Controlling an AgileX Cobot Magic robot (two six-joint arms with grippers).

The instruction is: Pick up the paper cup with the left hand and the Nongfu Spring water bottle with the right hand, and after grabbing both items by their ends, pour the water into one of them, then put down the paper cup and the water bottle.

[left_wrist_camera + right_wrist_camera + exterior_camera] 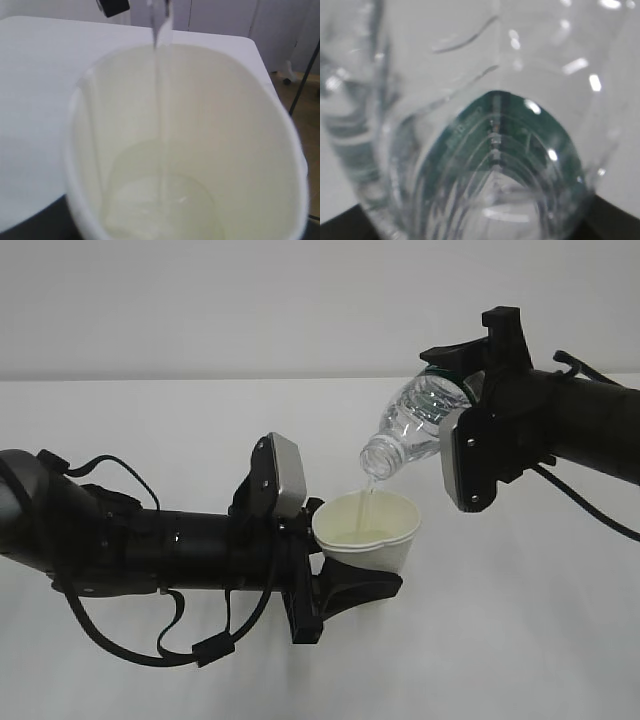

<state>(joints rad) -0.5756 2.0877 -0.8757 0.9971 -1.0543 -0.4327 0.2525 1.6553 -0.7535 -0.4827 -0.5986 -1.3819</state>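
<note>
White paper cup sits nearest me, held off the counter in the left tool, whose jaws pinch it at its lower end; the rim faces up and slightly toward the right. From the left wrist view the cup's cream inside fills the frame, with a shallow pool of water at the bottom and a thin stream dropping into it near the middle.

Further back and to the right, the Nongfu Spring water bottle is clamped at its base end by the right tool. It is tilted neck-down toward the left, mouth just above the cup's far rim, not touching it. The right wrist view shows only ribbed clear plastic and the green label up close, so finger contact cannot be read there; the exterior view shows the grip.

Step in hand, as I judge it: the pour is under way, the cup perhaps a quarter full.

Notes for doing it well:
- Stream lands near the middle of the cup; keeping the mouth where it is gives margin against spilling over the rim.
- Keep the tilt steady; a steeper angle risks glugging and splash.
- Hold the cup level; a paper wall squeezed harder may buckle.
- Right the bottle before lowering either item.
</note>
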